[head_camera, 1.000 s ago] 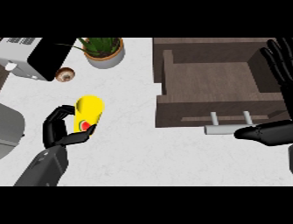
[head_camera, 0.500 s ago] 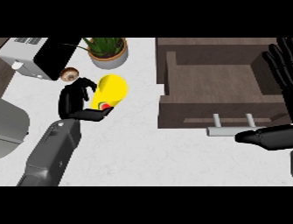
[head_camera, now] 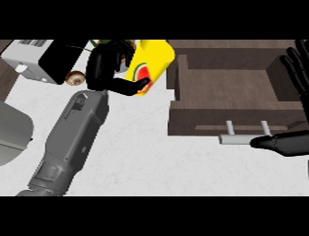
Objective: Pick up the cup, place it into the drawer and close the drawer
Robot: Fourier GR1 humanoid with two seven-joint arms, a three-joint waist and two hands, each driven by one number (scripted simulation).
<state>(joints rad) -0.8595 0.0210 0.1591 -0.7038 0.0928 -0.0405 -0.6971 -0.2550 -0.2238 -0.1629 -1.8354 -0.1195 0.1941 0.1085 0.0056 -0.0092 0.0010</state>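
Cup: the yellow cup [head_camera: 151, 62] with its watermelon picture is up off the bench [head_camera: 143, 152], at the far edge, just left of the open drawer [head_camera: 228, 92]; half a second ago it was lower and further left.
Left hand: the left hand [head_camera: 109, 69] is curled round the cup, thumb across the picture; it has carried the cup up and rightward, and its forearm now stretches long across the bench.
Right hand: the right hand [head_camera: 306, 73] rests at the right edge, fingers straight and spread, much as before.
Drawer: open, wooden, with a pale bar handle [head_camera: 242, 138] at its near front; the cup is not yet inside.
Left of the left hand: a white toaster [head_camera: 38, 60] at the far left corner, and a small brown round thing [head_camera: 75, 78] just beside it.
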